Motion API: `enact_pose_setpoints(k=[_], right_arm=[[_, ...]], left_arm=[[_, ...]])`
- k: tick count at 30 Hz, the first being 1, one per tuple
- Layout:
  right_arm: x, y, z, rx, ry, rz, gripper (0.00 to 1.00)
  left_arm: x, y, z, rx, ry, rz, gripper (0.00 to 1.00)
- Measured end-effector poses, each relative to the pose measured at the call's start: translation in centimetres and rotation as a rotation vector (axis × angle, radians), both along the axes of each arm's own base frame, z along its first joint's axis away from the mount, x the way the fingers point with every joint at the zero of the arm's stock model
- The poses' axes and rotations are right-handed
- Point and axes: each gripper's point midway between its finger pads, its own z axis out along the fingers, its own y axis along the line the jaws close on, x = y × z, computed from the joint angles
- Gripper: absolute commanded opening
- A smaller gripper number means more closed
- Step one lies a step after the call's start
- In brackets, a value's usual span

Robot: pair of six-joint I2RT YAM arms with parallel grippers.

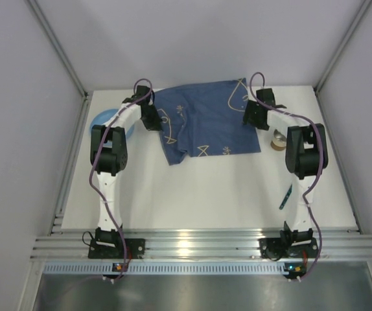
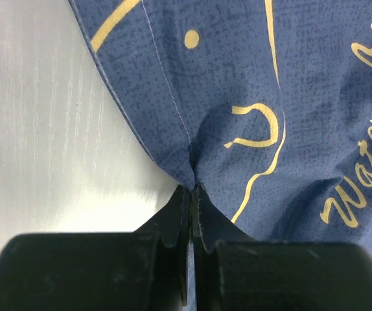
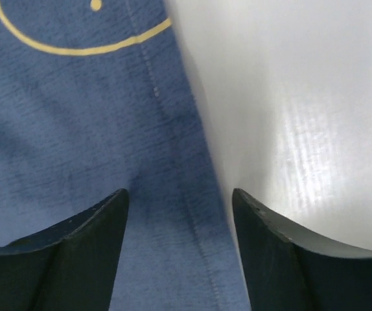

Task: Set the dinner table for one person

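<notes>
A dark blue cloth (image 1: 205, 120) with yellow drawings lies partly spread at the back of the white dinner table (image 1: 205, 194). My left gripper (image 1: 152, 118) is shut on the cloth's left edge; in the left wrist view the fabric (image 2: 290, 97) is pinched and puckers at my closed fingertips (image 2: 192, 189). My right gripper (image 1: 251, 116) is open over the cloth's right edge; in the right wrist view the hem (image 3: 173, 162) runs between my spread fingers (image 3: 95, 223), with white table to its right.
A blue plate (image 1: 105, 120) sits at the back left, partly behind my left arm. A small tan cup (image 1: 279, 140) stands by my right arm. A teal utensil (image 1: 285, 196) lies at the front right. Enclosure walls bound the table.
</notes>
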Motion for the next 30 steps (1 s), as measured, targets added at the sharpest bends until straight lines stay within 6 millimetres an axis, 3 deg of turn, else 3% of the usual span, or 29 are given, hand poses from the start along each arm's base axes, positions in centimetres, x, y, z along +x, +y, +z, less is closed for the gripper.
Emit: enact_pose_setpoints(k=[1, 3, 7, 8, 14, 18, 24, 30], right_arm=[[-0.1, 0.4, 0.0, 0.02, 0.003, 0.014, 0.54], [-0.3, 1.4, -0.2, 0.042, 0.013, 0.048, 0.45], [-1.1, 3.5, -0.6, 0.073, 0.037, 0.113, 0.02], [-1.4, 3.9, -0.7, 0.08, 0.05, 0.129, 0.0], [-3.9, 4.5, -0.8, 0.107, 0.113, 0.158, 0.0], [-9.6, 3.5, -0.2, 0.093, 0.233, 0.157, 0.0], [-16.4, 2.2, 3.0, 0.079, 0.316, 0.165, 0.0], [-20.1, 1.3, 3.1, 0.046, 0.421, 0.188, 0.0]], left_arm=[[0.0, 0.0, 0.0, 0.0, 0.0, -0.001, 0.0], [-0.1, 0.0, 0.0, -0.002, 0.002, -0.005, 0.0], [-0.4, -0.1, 0.0, -0.003, 0.007, -0.025, 0.0], [-0.7, -0.1, 0.0, 0.001, 0.011, -0.031, 0.0], [-3.8, 1.2, -0.2, 0.082, 0.088, -0.076, 0.0], [-6.6, 2.9, -0.4, 0.152, 0.159, -0.091, 0.0], [-10.4, 4.9, -0.5, 0.233, 0.255, -0.103, 0.0], [-14.8, 6.4, -0.6, 0.286, 0.343, -0.102, 0.0]])
